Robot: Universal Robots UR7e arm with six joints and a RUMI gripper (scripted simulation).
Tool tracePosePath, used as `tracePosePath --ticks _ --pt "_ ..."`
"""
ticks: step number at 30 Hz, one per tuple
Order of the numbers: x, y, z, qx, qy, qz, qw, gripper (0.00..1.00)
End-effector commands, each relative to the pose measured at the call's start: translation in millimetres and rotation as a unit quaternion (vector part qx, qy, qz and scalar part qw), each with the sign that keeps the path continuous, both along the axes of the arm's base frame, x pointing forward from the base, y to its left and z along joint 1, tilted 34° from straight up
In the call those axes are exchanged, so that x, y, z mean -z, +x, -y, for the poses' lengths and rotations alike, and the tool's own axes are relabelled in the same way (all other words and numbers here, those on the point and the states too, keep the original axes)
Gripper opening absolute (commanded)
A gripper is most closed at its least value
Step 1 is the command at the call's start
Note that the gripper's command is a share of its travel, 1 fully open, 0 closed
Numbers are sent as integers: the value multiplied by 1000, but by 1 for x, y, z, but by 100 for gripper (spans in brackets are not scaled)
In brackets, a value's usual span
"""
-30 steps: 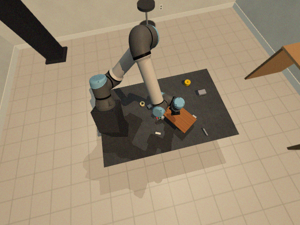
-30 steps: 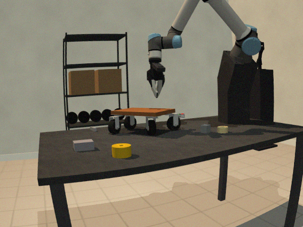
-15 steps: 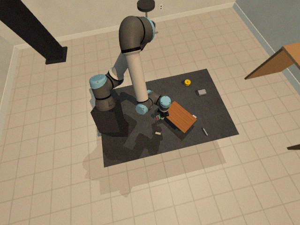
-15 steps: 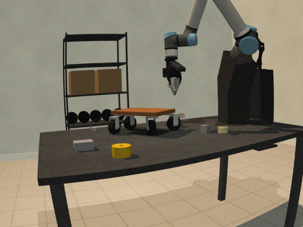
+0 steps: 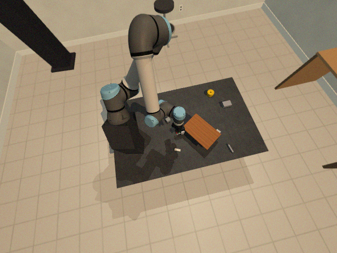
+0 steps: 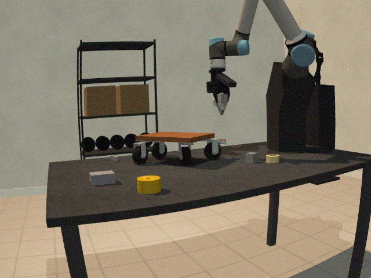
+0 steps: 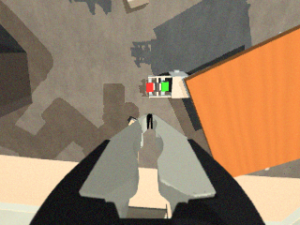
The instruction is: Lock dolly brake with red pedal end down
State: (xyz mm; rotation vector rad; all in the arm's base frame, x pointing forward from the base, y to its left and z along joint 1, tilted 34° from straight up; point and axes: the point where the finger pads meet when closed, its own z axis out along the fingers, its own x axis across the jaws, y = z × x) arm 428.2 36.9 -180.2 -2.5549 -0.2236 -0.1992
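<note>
Near edge of desk: yellow disc w/ grey block beside it. Mid-desk: dolly, orange deck, all four wheels on the desk. Brake pedal sticks out at its corner toward the robot, red & green ends side by side; can't tell which end is down. Gripper hangs above that corner, well apart from pedal, pointing down, jaws pinched together, nothing in them. Further: small grey cube, pale ring, arm's dark pedestal. Behind desk: shelf rack w/ boxes.
</note>
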Motion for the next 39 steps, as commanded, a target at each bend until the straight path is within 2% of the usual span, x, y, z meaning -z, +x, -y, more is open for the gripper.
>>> tracePosePath --ticks 1,4,10,39 --pt "-1 -3 2 -2 -3 3 1000 0" --pt "3 -3 -2 -3 -2 1 1000 0" --pt "33 3 -20 -3 -3 4 1000 0" --pt "33 2 -20 -3 -3 3 1000 0"
